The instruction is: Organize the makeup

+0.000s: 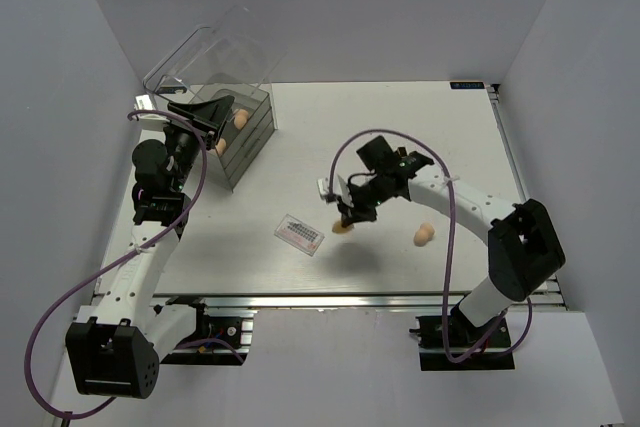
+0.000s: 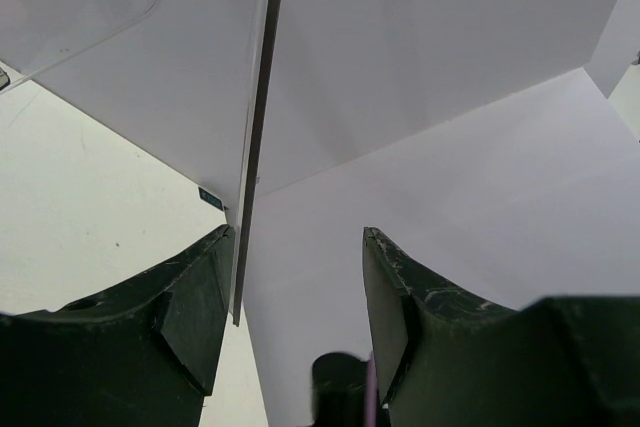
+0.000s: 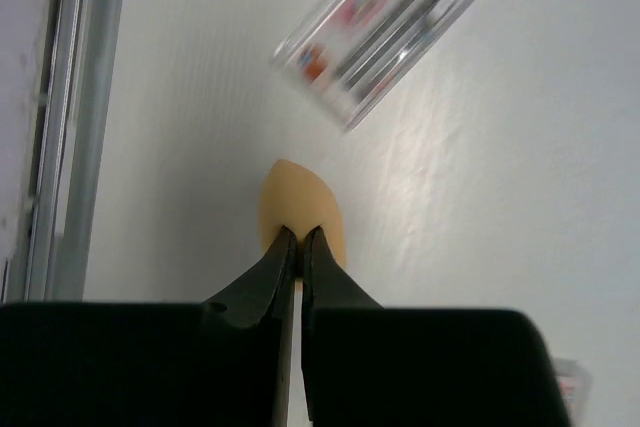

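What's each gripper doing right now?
Left gripper: open, holding nothing.
Right gripper: closed, pinching a sponge.

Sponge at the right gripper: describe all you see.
The sponge is small, tan and egg-shaped, matte and soft-looking like foam. It is held above the white table, pointed end aimed away from the wrist camera. The right gripper has its tips shut at the blunt end; they have caught the foam. A clear palette lies apart beyond it.
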Robot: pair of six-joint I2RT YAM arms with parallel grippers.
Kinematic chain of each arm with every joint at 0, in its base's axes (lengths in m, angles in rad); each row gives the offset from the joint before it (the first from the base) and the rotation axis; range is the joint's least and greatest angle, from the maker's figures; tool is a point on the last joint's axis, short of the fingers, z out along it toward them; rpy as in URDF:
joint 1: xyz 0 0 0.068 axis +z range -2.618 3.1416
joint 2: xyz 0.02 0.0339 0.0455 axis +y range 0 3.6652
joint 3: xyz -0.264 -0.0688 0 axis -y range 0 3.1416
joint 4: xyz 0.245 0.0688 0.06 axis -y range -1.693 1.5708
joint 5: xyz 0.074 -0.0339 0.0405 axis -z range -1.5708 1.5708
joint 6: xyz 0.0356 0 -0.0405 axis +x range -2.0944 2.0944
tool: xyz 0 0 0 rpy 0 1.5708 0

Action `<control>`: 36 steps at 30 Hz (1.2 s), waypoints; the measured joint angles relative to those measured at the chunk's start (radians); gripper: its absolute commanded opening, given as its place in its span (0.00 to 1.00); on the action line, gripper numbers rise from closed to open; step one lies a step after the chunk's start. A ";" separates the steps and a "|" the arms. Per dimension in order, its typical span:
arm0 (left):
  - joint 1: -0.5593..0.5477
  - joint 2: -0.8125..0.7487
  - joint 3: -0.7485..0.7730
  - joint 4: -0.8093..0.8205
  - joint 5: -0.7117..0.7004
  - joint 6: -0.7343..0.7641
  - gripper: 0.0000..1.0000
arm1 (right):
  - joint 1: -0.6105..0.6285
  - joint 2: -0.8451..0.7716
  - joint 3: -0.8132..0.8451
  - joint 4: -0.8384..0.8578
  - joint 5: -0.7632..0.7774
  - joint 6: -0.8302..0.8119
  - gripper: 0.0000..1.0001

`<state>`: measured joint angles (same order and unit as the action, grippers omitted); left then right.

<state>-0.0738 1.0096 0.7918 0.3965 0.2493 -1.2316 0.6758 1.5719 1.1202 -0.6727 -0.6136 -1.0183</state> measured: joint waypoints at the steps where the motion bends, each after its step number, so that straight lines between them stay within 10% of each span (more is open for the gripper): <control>1: 0.000 0.000 0.000 0.000 0.000 0.000 0.62 | 0.000 0.009 0.045 0.018 -0.022 0.033 0.00; 9: 0.000 0.000 0.000 0.000 0.000 0.000 0.62 | 0.009 0.166 0.255 0.261 -0.117 0.307 0.00; 22: 0.000 0.002 0.006 -0.011 0.000 0.000 0.62 | 0.118 0.347 0.251 1.202 0.163 0.846 0.00; 36: 0.000 0.017 0.032 -0.032 0.003 0.000 0.62 | 0.222 0.669 0.457 1.650 0.343 0.892 0.00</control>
<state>-0.0738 1.0267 0.8242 0.3649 0.2527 -1.2316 0.8982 2.2406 1.5772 0.9775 -0.2707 -0.1268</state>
